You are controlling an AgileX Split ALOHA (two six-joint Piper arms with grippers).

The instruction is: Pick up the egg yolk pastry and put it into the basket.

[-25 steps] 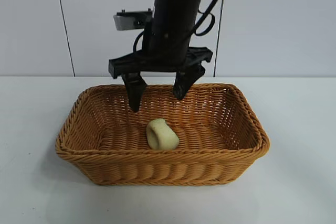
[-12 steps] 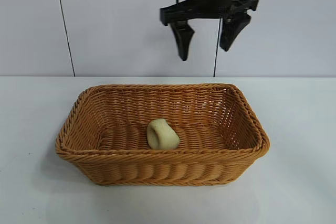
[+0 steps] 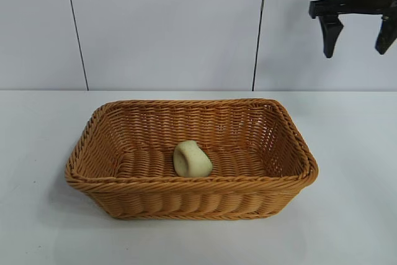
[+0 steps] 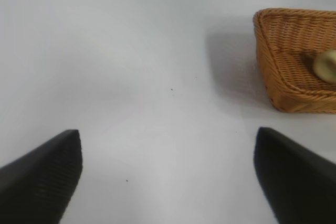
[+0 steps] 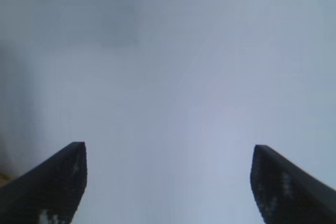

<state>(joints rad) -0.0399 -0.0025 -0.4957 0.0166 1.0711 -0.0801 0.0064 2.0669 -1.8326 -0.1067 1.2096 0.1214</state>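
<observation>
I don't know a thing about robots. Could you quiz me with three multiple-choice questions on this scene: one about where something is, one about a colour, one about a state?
1. Where is the egg yolk pastry?
A. On the table beside the basket
B. Inside the basket
C. In a tool's grip

2. What colour is the basket?
A. Orange-brown
B. Blue
C. Black

3. How does the right tool stand?
A. Shut on the pastry
B. Shut and empty
C. Open and empty, high at the exterior view's upper right

Answers: 1 B, the pastry lies on the basket floor. 2 A, the wicker is orange-brown. 3 C, its fingers are spread with nothing between them.
</observation>
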